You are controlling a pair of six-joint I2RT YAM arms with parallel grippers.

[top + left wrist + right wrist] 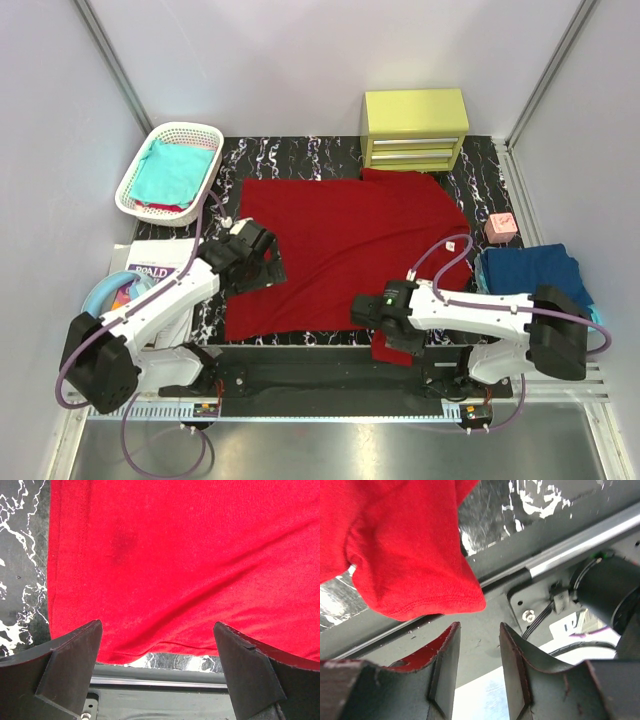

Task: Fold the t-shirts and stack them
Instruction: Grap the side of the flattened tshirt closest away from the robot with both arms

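1. dark red t-shirt (345, 255) is spread flat on the black marbled table (300, 155), with one sleeve flopping over the near edge.
2. left gripper (157, 626) hangs over the shirt's left edge, fingers spread wide, holding nothing.
3. right gripper (479, 627) is just beside that dangling sleeve, fingers only a narrow gap apart, and empty.

dark red t-shirt (350, 250): lying spread flat mid-worktop (300, 158), one corner overhanging near edge | teal t-shirt (172, 172): resting in basket (128, 185) | navy t-shirt (530, 272): sitting bunched at right
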